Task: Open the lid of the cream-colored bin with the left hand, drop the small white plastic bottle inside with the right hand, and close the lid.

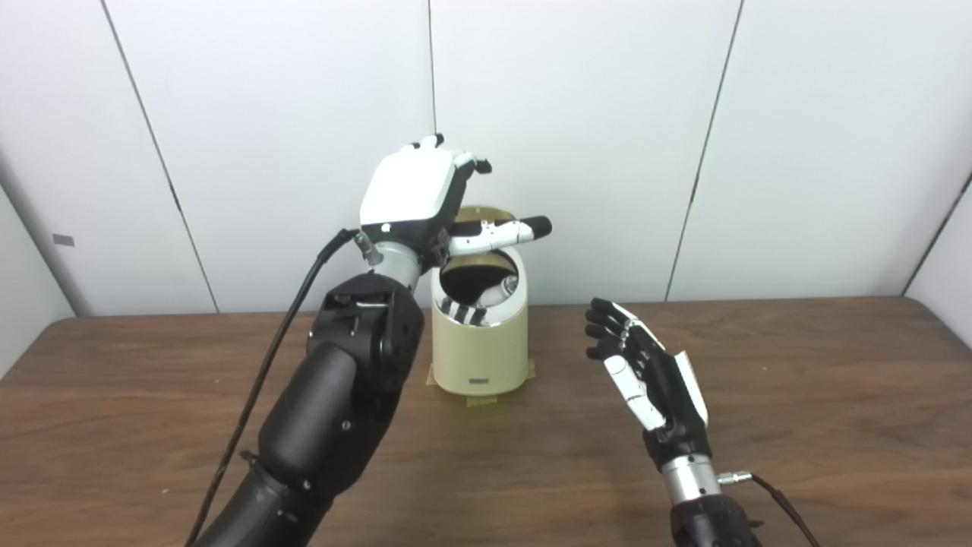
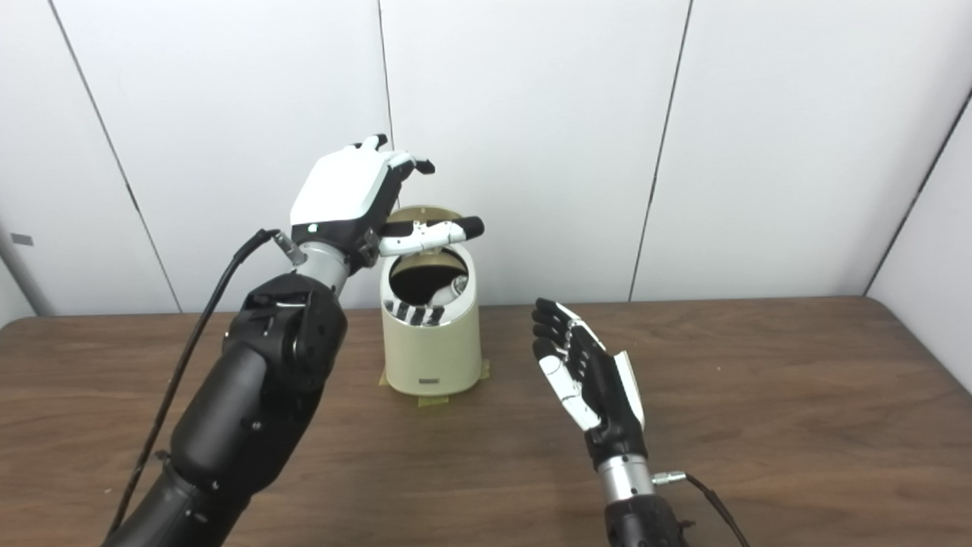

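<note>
centre frame, the left hand [image 1: 414, 190] hovers over the cream-colored cylindrical bin [image 1: 478, 346], its round tan lid standing open by itself, while the right hand [image 1: 645, 365], lower right, hangs spread and empty.

light: bright, even | shadows: soft | glare: none | focus: slightly soft overall

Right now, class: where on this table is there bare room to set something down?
Bare table runs from the right hand to the right edge, and along the front. Crowded: around the bin, with the left hand above its raised lid.
</note>
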You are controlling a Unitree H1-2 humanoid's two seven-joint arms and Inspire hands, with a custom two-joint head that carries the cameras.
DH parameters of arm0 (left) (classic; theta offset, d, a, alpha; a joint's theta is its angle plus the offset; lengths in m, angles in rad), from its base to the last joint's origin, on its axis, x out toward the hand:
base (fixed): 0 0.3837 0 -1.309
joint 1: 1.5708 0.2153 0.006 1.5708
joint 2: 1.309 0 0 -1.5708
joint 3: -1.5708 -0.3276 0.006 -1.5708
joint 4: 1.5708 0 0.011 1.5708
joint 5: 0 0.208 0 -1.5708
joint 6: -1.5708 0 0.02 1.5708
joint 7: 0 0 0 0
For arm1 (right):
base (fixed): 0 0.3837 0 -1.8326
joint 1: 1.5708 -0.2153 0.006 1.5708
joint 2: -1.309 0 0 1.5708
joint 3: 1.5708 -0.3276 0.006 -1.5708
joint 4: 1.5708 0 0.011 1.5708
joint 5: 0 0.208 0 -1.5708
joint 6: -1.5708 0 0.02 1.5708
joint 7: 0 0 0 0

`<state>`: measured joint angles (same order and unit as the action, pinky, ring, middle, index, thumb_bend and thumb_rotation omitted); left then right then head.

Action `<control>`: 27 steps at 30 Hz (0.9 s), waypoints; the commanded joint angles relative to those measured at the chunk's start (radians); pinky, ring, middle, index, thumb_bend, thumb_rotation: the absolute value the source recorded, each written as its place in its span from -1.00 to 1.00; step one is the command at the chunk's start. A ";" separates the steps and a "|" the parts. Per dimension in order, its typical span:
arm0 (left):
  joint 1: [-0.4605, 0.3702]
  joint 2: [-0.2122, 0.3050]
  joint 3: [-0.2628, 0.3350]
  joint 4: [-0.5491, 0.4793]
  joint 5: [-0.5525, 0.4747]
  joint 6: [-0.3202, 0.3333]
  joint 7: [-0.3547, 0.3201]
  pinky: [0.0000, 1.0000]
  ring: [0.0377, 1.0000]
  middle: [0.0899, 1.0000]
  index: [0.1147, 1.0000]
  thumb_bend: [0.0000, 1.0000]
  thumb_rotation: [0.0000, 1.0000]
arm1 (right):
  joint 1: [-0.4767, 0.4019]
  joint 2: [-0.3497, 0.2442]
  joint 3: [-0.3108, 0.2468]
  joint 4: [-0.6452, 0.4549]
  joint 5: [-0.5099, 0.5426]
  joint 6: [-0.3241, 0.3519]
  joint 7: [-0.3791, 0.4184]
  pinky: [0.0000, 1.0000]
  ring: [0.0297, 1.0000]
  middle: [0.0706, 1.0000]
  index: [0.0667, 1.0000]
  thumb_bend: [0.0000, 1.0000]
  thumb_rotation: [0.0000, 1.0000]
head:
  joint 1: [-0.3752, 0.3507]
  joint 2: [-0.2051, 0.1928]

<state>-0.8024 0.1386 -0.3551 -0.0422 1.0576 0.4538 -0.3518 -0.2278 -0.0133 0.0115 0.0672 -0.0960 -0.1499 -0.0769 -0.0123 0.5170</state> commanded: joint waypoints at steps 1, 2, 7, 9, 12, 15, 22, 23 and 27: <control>-0.039 -0.001 0.001 -0.021 0.023 0.003 0.012 1.00 1.00 0.77 0.62 0.88 1.00 | -0.027 0.006 -0.002 -0.037 -0.003 -0.016 -0.004 0.40 0.59 0.59 0.58 -0.16 0.50 | -0.002 0.001; -0.037 -0.001 0.001 -0.021 0.022 0.002 0.011 1.00 1.00 0.78 0.62 0.88 1.00 | -0.027 0.006 -0.002 -0.038 -0.009 -0.015 -0.007 0.40 0.59 0.59 0.57 -0.15 0.52 | -0.004 0.002; -0.026 -0.004 -0.001 -0.021 0.020 0.002 0.004 1.00 1.00 0.78 0.64 0.87 1.00 | -0.027 0.009 -0.002 -0.039 0.000 -0.019 -0.002 0.41 0.59 0.60 0.58 -0.16 0.51 | -0.006 0.003; -0.023 -0.003 -0.006 -0.020 0.027 0.004 -0.006 1.00 0.99 0.80 0.66 0.87 1.00 | -0.027 0.011 -0.002 -0.041 0.000 -0.017 -0.002 0.41 0.59 0.60 0.58 -0.18 0.51 | -0.006 0.003; -0.018 -0.003 -0.012 -0.015 0.029 0.001 -0.007 1.00 0.99 0.79 0.65 0.86 1.00 | -0.028 0.014 -0.004 -0.041 0.002 -0.015 -0.003 0.41 0.59 0.59 0.58 -0.17 0.48 | -0.009 0.003; -0.011 -0.001 -0.018 -0.012 0.028 -0.001 -0.010 1.00 1.00 0.78 0.64 0.86 1.00 | -0.028 0.015 -0.004 -0.040 0.005 -0.020 -0.002 0.41 0.59 0.59 0.58 -0.19 0.47 | -0.011 0.005; 0.014 -0.002 -0.029 -0.018 0.022 -0.008 -0.011 1.00 1.00 0.75 0.64 0.85 1.00 | -0.029 0.018 -0.006 -0.043 -0.005 -0.013 -0.007 0.40 0.59 0.59 0.57 -0.21 0.48 | -0.016 0.004; 0.018 -0.002 -0.032 -0.021 0.022 -0.011 -0.012 1.00 0.99 0.74 0.63 0.85 1.00 | -0.029 0.017 -0.007 -0.044 -0.007 -0.008 -0.007 0.40 0.58 0.59 0.57 -0.19 0.48 | -0.016 0.004; 0.033 -0.001 -0.034 -0.029 0.016 -0.016 -0.010 1.00 0.98 0.73 0.62 0.85 1.00 | -0.029 0.019 -0.009 -0.047 0.000 -0.004 -0.005 0.40 0.58 0.59 0.57 -0.16 0.48 | -0.017 0.007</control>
<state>-0.7404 0.1370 -0.3895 -0.0521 1.0663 0.4474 -0.3674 -0.2278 0.0017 0.0051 0.0594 -0.1011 -0.1397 -0.0786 -0.0291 0.5231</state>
